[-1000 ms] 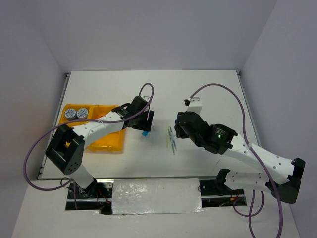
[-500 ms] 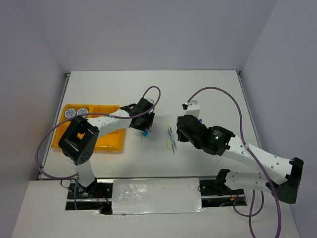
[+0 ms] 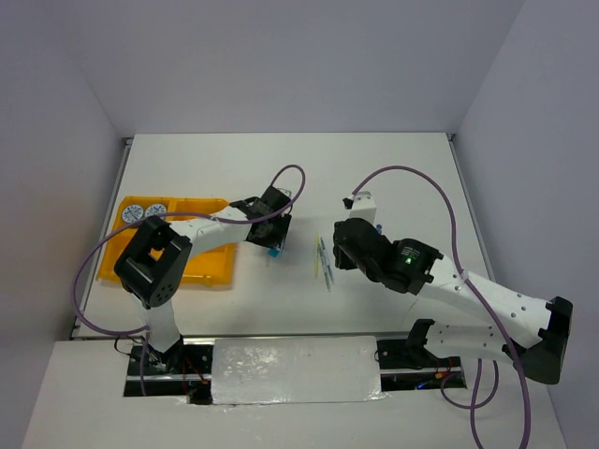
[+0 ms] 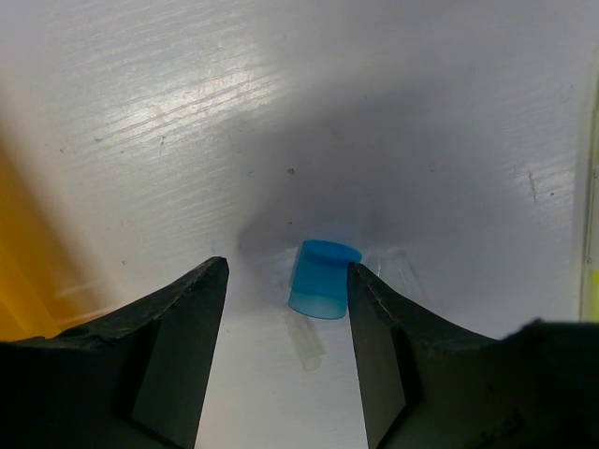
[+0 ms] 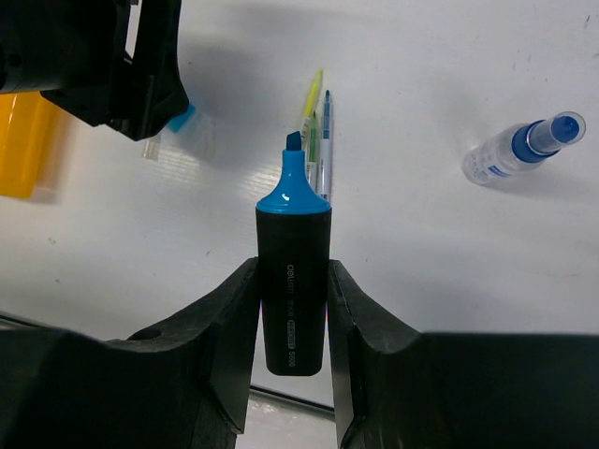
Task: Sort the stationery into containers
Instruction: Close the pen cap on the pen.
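Observation:
A small blue translucent cap (image 4: 324,279) stands on the white table between the fingers of my left gripper (image 4: 285,271). The jaws are open, with the cap close against the right finger (image 4: 374,337) and a gap on the left. From above, that gripper (image 3: 273,238) hovers just right of the yellow-orange tray (image 3: 201,264). My right gripper (image 5: 292,267) is shut on a black marker (image 5: 293,299) with a bare blue tip, held above the table. Thin pale pens (image 5: 318,140) lie beyond the tip, and a blue-capped bottle (image 5: 520,150) lies to the right.
Two round blue-and-white tins (image 3: 145,212) sit in the tray's far left compartment. The pens (image 3: 324,262) lie between the two grippers, and the left gripper (image 5: 112,65) shows in the right wrist view. Walls stand close on three sides.
My left arm has folded in and its gripper has settled over the blue cap, with the jaws narrowing. The right gripper has shifted slightly, still holding the marker.

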`<state>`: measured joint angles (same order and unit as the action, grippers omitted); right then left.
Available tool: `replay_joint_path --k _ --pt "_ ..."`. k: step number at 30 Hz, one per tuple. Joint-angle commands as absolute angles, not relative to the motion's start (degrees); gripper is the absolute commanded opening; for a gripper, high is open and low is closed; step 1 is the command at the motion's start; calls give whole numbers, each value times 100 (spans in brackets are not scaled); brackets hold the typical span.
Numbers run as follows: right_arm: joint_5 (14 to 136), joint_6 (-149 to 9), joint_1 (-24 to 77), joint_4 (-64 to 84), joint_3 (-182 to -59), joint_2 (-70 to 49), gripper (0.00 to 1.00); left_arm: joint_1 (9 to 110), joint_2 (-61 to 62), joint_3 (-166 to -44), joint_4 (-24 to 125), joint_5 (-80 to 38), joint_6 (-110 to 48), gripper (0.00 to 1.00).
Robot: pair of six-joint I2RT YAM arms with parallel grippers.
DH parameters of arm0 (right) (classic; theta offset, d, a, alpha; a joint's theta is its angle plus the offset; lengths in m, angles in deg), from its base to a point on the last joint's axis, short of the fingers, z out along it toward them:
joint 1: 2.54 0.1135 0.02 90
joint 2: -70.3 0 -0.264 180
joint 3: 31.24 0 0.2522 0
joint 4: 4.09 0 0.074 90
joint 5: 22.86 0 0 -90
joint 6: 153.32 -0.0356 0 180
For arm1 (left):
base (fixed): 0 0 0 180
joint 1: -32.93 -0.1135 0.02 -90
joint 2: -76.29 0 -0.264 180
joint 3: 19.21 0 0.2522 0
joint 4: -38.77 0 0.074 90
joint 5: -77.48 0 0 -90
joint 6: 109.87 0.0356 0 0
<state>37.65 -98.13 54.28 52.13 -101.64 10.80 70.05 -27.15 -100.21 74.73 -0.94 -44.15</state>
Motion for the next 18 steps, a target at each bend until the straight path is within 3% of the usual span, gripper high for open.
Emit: replay_joint_path --k 1,18 --pt "3735 -9760 5468 5001 -10098 1054 20 7028 -2803 -10065 7336 14 -4475 66" --pt "3788 -9760 5459 4948 -10054 1028 20 7037 -2944 -10100 7494 154 -4764 63"
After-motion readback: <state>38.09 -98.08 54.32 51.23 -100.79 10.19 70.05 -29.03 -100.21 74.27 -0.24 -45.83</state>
